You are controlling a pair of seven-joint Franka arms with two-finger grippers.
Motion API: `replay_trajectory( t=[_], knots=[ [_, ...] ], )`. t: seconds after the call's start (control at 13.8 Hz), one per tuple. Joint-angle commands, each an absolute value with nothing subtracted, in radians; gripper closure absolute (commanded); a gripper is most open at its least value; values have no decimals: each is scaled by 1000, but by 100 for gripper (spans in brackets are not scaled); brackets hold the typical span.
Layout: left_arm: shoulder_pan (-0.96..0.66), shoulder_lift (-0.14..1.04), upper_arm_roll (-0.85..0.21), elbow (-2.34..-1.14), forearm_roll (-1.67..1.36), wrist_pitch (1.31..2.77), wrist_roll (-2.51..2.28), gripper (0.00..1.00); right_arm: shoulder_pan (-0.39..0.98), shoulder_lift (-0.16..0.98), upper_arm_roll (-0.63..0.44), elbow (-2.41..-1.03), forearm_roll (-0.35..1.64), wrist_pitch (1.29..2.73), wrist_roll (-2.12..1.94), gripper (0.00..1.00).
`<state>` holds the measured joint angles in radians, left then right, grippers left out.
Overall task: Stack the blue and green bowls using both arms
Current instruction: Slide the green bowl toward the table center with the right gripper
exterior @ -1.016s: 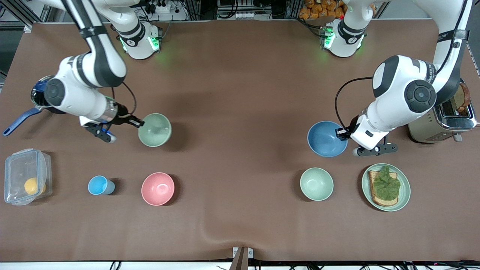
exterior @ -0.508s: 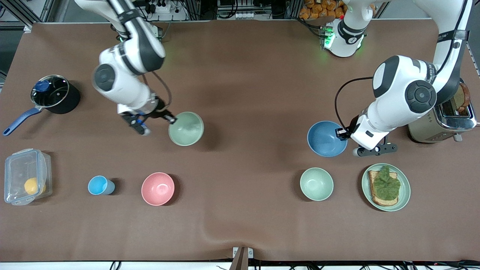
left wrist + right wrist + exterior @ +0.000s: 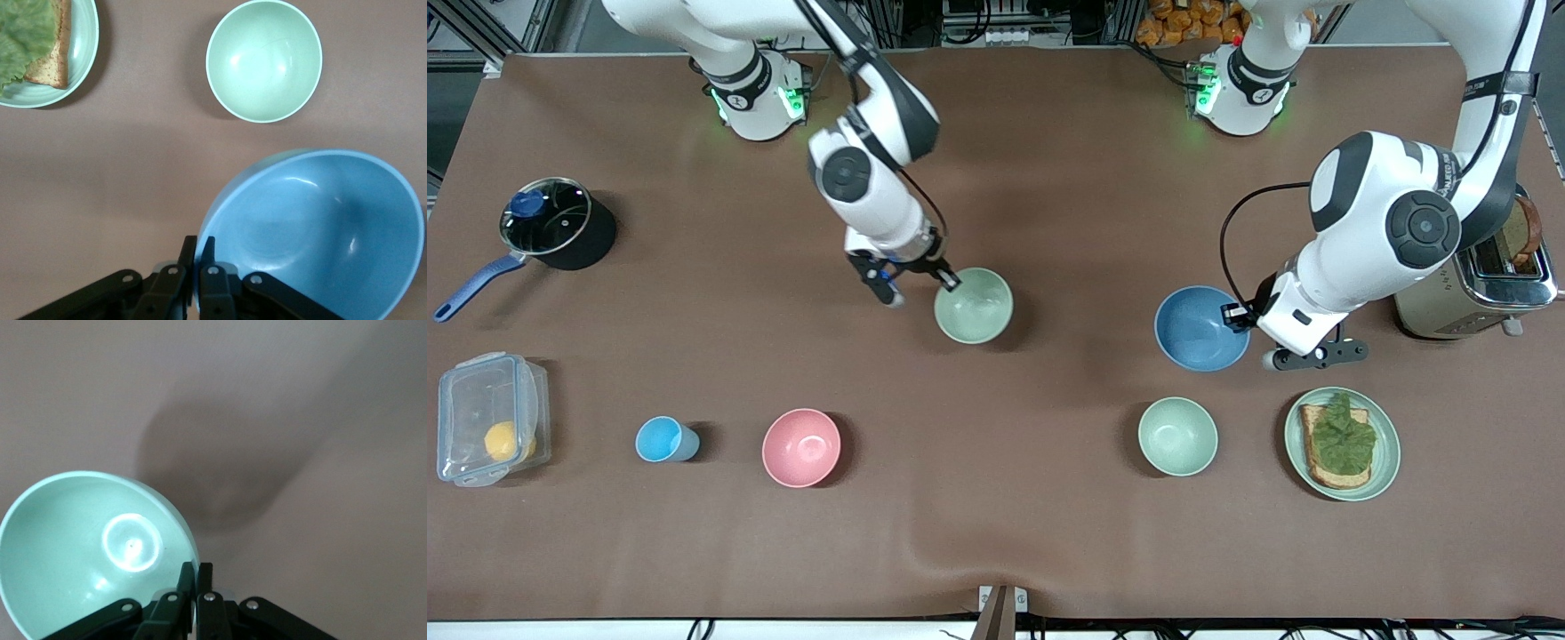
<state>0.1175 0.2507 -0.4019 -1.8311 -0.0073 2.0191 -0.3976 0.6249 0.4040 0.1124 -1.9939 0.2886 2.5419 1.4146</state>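
The right gripper (image 3: 950, 283) pinches the rim of the green bowl (image 3: 974, 306) and holds it up in the air over the middle of the table (image 3: 1049, 178). The left gripper (image 3: 1238, 317) pinches the rim of the blue bowl (image 3: 1200, 329), tilted and lifted, toward the left arm's end of the table. A paler mint bowl (image 3: 1177, 436) sits near the blue bowl, closer to the front camera.
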Motion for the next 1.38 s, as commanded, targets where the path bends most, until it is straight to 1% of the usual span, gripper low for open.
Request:
replay_trajectory(
  t=[0.0, 0.15, 0.29, 0.44, 0.73, 0.8, 0.87, 1.02, 1.09, 1.23, 1.31],
  knots=[
    [117, 250, -413, -1824, -32, 2005, -411, 100, 692, 508, 72, -1867, 265, 2546, 1511, 100],
    [118, 258, -417, -1824, -32, 2005, -413, 100, 719, 547, 69, -1823, 241, 2548, 1552, 100],
    [118, 259, -417, -1824, -32, 2006, -413, 100, 765, 589, 39, -1786, 189, 2546, 1621, 100],
    [118, 259, -417, -1824, -32, 2005, -411, 100, 795, 591, 17, -1782, 125, 2537, 1682, 100],
    [114, 268, -417, -1824, -44, 2006, -411, 100, 799, 595, 15, -1782, 117, 2537, 1689, 100],
    [114, 270, -417, -1824, -51, 2005, -411, 100, 799, 595, 15, -1781, 117, 2537, 1692, 84],
    [114, 270, -417, -1822, -52, 2006, -410, 100, 798, 597, 15, -1781, 117, 2536, 1695, 60],
    [103, 281, -419, -1822, -69, 2005, -410, 100, 798, 598, 15, -1781, 117, 2536, 1701, 15],
    [88, 285, -419, -1822, -80, 2006, -408, 100, 798, 598, 15, -1781, 117, 2536, 1700, 0],
    [63, 320, -419, -1822, -106, 2006, -403, 100, 784, 595, 17, -1767, 123, 2530, 1697, 0],
    [37, 340, -417, -1822, -107, 2006, -413, 100, 778, 592, 17, -1757, 130, 2502, 1697, 0]
  ],
)
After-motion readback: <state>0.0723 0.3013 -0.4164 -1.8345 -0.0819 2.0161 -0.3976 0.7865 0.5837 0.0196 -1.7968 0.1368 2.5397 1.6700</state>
